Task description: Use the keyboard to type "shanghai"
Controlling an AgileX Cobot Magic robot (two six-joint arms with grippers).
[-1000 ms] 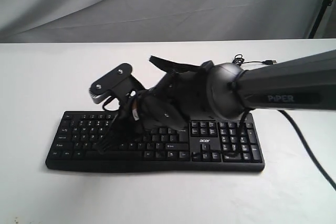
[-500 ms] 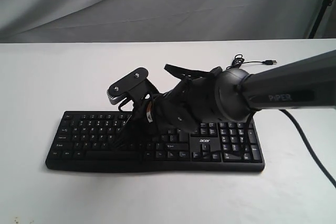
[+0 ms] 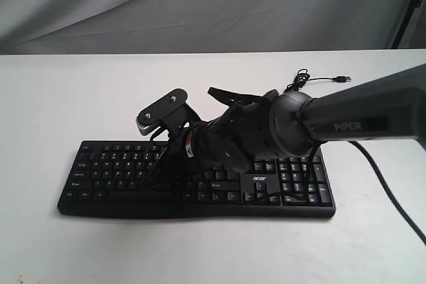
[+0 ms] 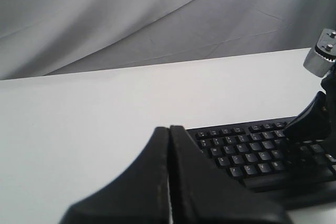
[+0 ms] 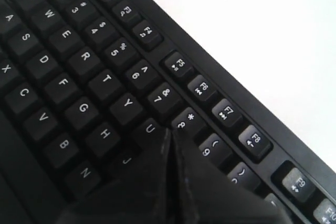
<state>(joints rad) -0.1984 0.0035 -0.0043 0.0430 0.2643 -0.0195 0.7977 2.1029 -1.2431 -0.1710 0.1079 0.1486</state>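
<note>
The black keyboard [image 3: 100,172] lies flat on the white table, with its numeric pad and acer logo to the right. My right gripper [image 3: 174,169] reaches across from the right and points down onto the letter rows, shut with nothing in it. In the right wrist view its tips [image 5: 170,132] sit just past the U key [image 5: 149,128] and below the 8 key [image 5: 184,120], hiding the key beneath. I cannot tell whether they touch it. My left gripper [image 4: 169,128] is shut and empty, hanging off the keyboard's [image 4: 247,153] left end. It is out of the exterior view.
A thin black USB cable [image 3: 313,79] coils on the table behind the keyboard. The right arm's long dark tube [image 3: 359,114] spans the right side above the numeric pad. Its wrist camera bracket [image 3: 160,111] sticks up over the function keys. A grey cloth backdrop hangs behind the table.
My right gripper has swung rightward along the keyboard, from the left-centre letter keys to the keys by U and 8. In the last half second it only settled slightly.
</note>
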